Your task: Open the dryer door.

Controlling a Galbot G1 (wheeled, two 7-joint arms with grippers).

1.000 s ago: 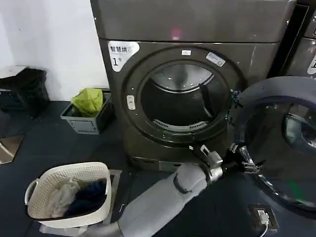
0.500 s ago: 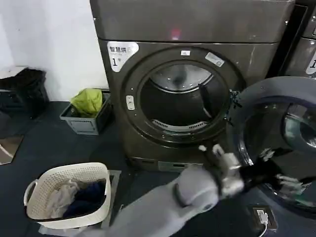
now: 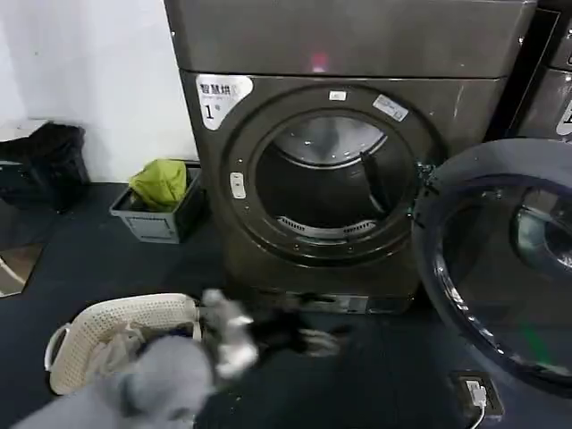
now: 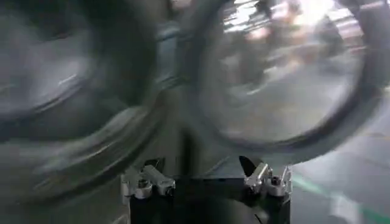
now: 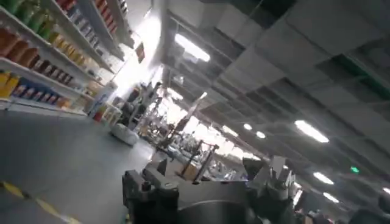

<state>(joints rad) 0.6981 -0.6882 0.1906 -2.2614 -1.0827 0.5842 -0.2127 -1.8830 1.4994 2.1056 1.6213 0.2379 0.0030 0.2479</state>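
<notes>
Dryer door [image 3: 500,259] stands swung wide open on the right side of the machine marked "1" [image 3: 349,152], hinged at the right edge of the drum opening [image 3: 326,183]. Its dark inner side and tinted glass face the room. Drum mouth fully exposed, metal drum wall visible inside.

Left gripper [image 3: 308,338] is low in front of the machine, near the floor [image 3: 375,375] below the drum opening, at the end of the grey left arm [image 3: 152,384] that enters from the bottom left corner of the head view. It is well apart from the door, off to the door's left, and touches nothing. In the left wrist view the same gripper [image 4: 206,179] has its fingers [image 4: 146,181] spread wide with nothing between them, and the round door ring [image 4: 280,79] lies beyond it, blurred.

Right gripper [image 5: 207,182] shows in its own wrist view against ceiling lights and store shelves [image 5: 42,61]; fingers apart, holding nothing.

White laundry basket [image 3: 80,326] with clothes sits on the floor at lower left, just beside the left arm. Grey bin with a green bag [image 3: 161,201] stands by the wall, left of the machine.
</notes>
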